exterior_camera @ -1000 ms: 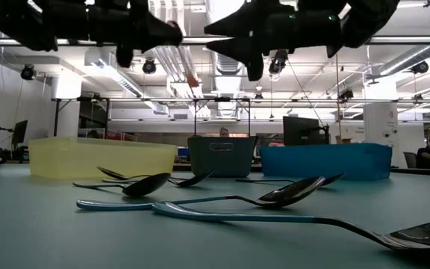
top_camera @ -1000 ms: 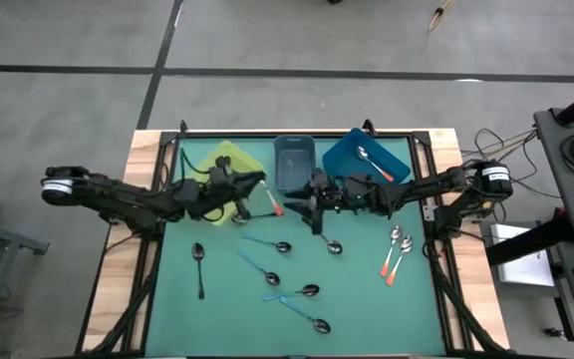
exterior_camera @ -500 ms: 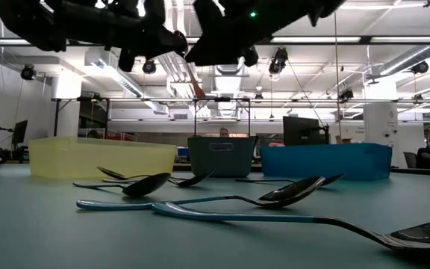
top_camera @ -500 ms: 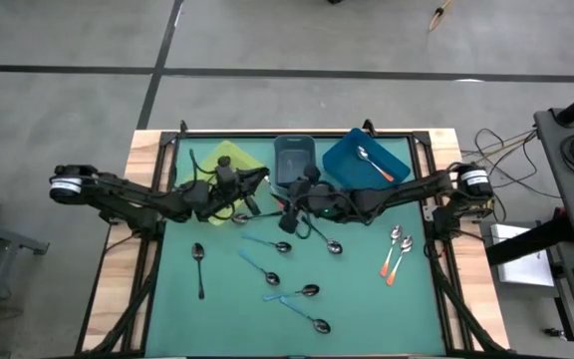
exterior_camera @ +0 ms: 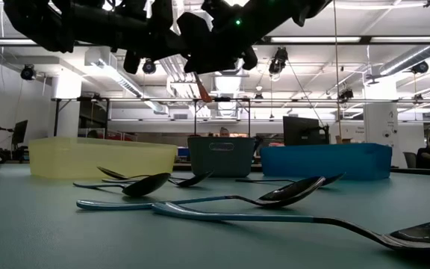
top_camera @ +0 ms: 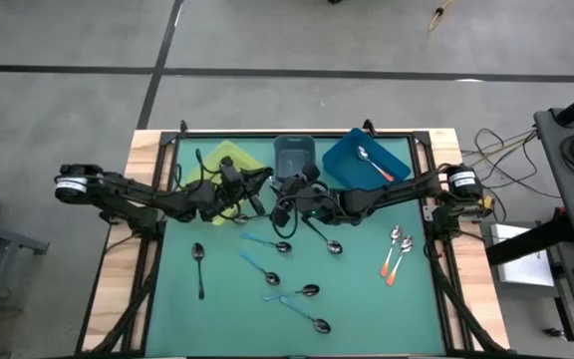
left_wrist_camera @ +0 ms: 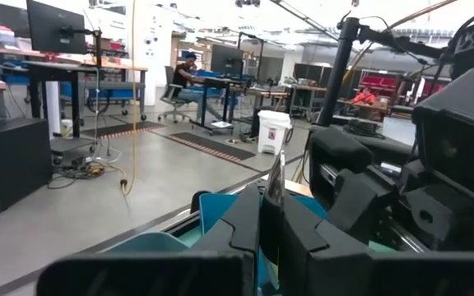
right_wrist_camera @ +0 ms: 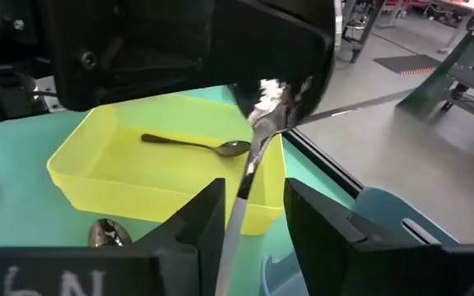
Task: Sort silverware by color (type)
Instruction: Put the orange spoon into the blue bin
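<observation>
The desk (top_camera: 177,299) has a green mat inside a pale wood rim, set on a grey floor; low view looks into a bright workshop w/ ceiling pipes, strip lights and a person seated far right. Along the far edge sit three plastic bins – yellow bin (top_camera: 229,160), grey-blue bin (top_camera: 294,156), blue bin (top_camera: 352,160). The spoons have shiny rounded metal bowls and thin coloured handles: a black spoon (top_camera: 199,267) lies alone at left, light blue spoons (top_camera: 285,282) are scattered mid-mat, orange-red spoons (top_camera: 395,251) lie at right, one more in the blue bin, one dark spoon in the yellow bin. The left hand (top_camera: 263,187) is clenched on a held spoon (exterior_camera: 202,89) w/ an orange-red handle, raised above the mat near the yellow bin. The right hand (top_camera: 281,203) is just beside it, its fingers (right_wrist_camera: 311,215) parted around the handle – not gripping.
</observation>
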